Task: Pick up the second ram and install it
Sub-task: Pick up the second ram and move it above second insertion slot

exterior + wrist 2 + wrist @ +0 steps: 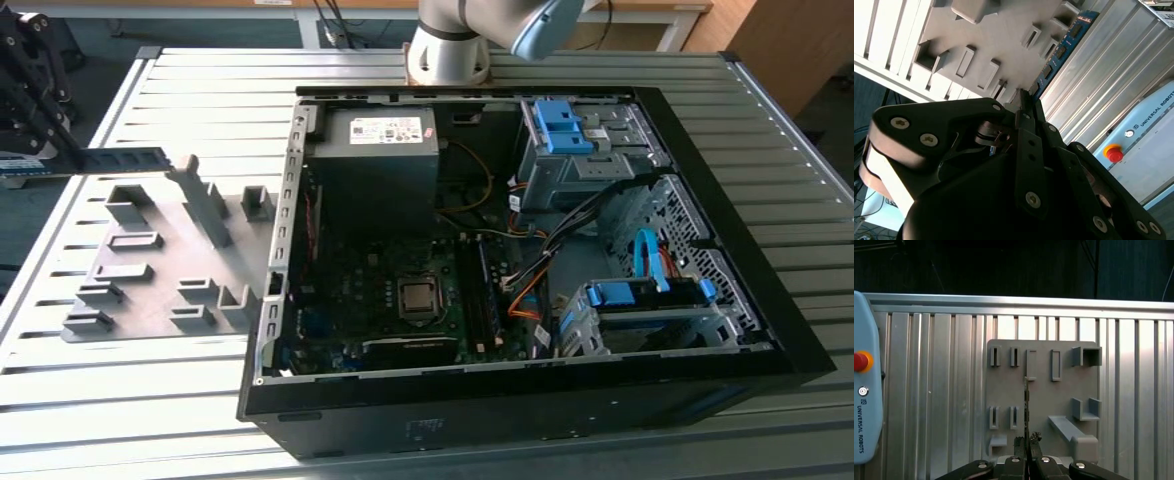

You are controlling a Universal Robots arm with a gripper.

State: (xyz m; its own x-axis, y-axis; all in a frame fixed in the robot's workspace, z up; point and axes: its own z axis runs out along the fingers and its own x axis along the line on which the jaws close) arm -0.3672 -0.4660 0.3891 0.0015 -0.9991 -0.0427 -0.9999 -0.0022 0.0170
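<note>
The second ram [130, 158] is a thin blue stick held in the air beyond the exterior view's left end of the pale grey holder plate [147, 275]. My gripper [70, 162] is shut on the middle of it. In the second wrist view the ram [1063, 46] runs away from the black fingertips of the gripper [1024, 98], over the edge of the holder plate [1004, 30]. In the first wrist view the ram [1026, 405] shows edge-on, rising from the gripper [1027, 442] in front of the holder plate [1039, 390].
An open computer case [534, 395] lies on the slatted metal table [160, 420], with the motherboard [387, 300], power-supply box [380, 150] and blue-tabbed drive cages [641, 300] inside. The arm's base [447, 50] stands behind the case. A red stop button [1112, 152] sits on a pale box.
</note>
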